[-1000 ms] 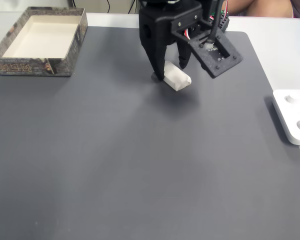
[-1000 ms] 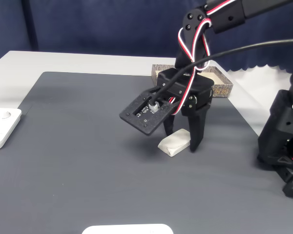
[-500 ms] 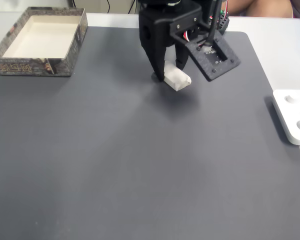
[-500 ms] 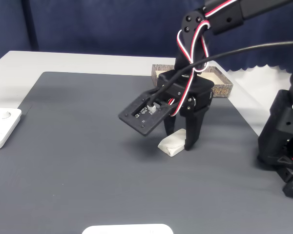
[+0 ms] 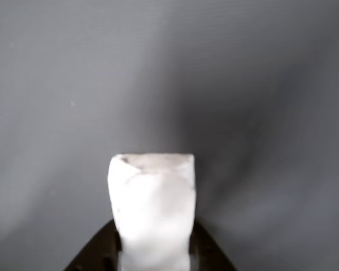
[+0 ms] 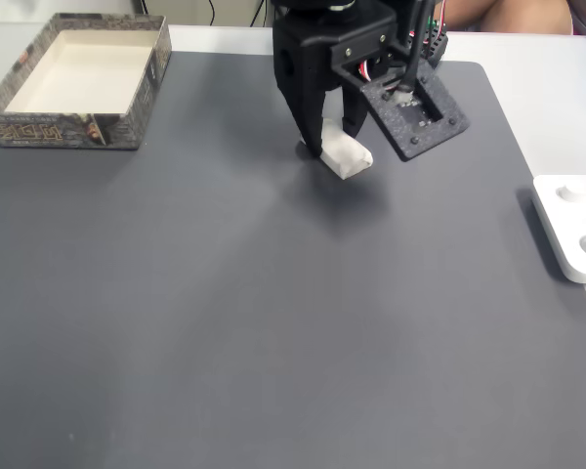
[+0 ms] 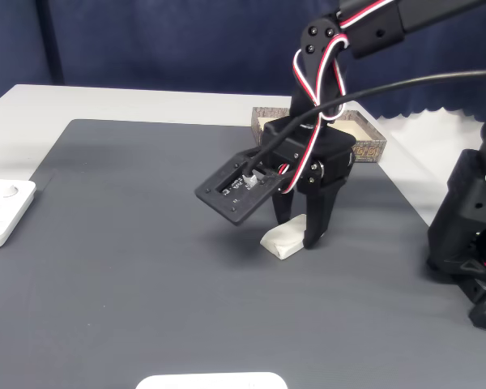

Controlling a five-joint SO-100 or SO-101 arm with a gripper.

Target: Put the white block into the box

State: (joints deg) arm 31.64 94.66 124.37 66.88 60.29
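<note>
The white block (image 6: 350,156) lies on the dark grey mat, back centre in a fixed view. My gripper (image 6: 334,140) reaches down over it, jaws closed against its sides. From the other side, in a fixed view, the white block (image 7: 280,242) sits between the two black fingers of my gripper (image 7: 296,233) and touches the mat. In the other view the white block (image 5: 152,203) stands up between dark fingers (image 5: 96,254) at the bottom edge. The box (image 6: 59,129) stands open at the back left, well apart from the block. Behind the arm I see the box (image 7: 368,150) again.
A flat white device (image 6: 574,227) lies at the mat's right edge; it appears as the white device (image 7: 0,212) on the left from the other side. Another white object (image 7: 211,381) sits at the near edge. The arm's base (image 7: 470,243) stands on the right. A person's arm (image 6: 518,14) rests behind the table.
The fingers have closed in from both sides until they sit against the white block. The block has shifted slightly on the mat, and the wrist has turned a little.
</note>
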